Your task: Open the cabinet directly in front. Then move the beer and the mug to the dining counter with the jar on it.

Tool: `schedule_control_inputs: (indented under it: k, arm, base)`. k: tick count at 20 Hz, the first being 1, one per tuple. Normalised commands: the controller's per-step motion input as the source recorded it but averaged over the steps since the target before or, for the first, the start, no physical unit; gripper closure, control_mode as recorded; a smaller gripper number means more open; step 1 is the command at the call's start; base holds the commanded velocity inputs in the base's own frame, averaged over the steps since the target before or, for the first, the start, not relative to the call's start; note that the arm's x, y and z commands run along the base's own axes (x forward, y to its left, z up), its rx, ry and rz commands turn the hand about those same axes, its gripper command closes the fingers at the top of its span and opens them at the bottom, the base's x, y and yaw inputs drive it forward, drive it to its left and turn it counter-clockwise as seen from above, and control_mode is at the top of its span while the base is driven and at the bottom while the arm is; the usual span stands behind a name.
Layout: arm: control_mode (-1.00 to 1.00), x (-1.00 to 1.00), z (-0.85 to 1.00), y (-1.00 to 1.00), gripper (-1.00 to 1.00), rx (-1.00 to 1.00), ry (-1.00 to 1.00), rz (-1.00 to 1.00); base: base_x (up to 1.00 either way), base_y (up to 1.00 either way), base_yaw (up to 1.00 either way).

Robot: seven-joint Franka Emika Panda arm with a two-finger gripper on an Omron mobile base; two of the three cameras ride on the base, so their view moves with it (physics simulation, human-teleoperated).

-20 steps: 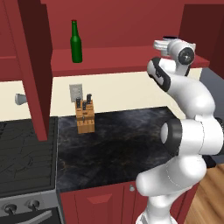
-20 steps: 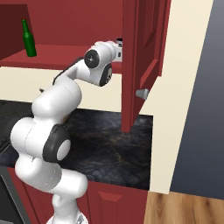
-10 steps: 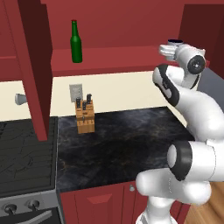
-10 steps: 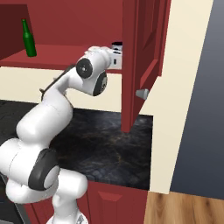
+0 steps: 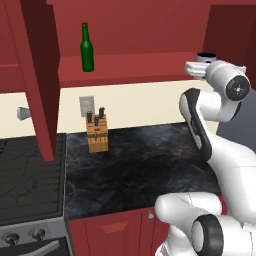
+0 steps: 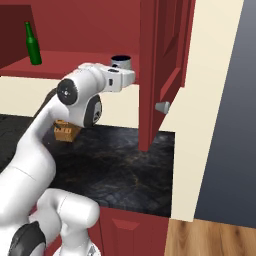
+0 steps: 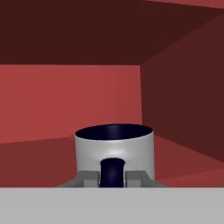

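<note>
The red wall cabinet (image 5: pixel 140 67) stands open, its left door (image 5: pixel 37 75) and right door (image 6: pixel 160 65) swung out. A dark-green beer (image 5: pixel 87 48) stands upright at the left of the inner shelf, also seen as the beer (image 6: pixel 33 44). At the shelf's right end is the white-grey mug (image 5: pixel 206 56) with its navy inside (image 6: pixel 121 62). My gripper (image 7: pixel 112 177) is shut on the mug's dark handle (image 7: pixel 112 168), a finger on each side; the hand (image 5: pixel 199 69) reaches in just below the rim. The dining counter and the jar are out of view.
Below the cabinet a black marbled worktop (image 5: pixel 145 160) carries a wooden knife block (image 5: pixel 97 134) against the cream wall. A stove (image 5: pixel 27 185) lies to the left. The open right door's round knob (image 6: pixel 162 107) juts out near my arm.
My hand has drawn back a little from the cabinet's rear with the mug in its grip, while the elbow dropped lower. The beer has not moved.
</note>
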Motion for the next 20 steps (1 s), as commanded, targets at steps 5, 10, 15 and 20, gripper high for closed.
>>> schedule_control_inputs:
  k: [5, 10, 15, 20]
  arm:
    - [-1.00, -1.00, -0.25, 0.34, 1.00, 0.00, 0.03, 0.05]
    - [-1.00, -1.00, -0.63, 0.33, 1.00, 0.00, 0.02, 0.06]
    - [-1.00, -1.00, -0.60, 0.25, 1.00, 0.00, 0.04, 0.08]
    - [-1.00, -0.99, -0.26, 0.27, 1.00, 0.00, 0.06, 0.17]
  base:
    - [0.00, 0.00, 0.00]
    - [0.00, 0.00, 0.00]
    - [0.00, 0.00, 0.00]
    - [0.00, 0.00, 0.00]
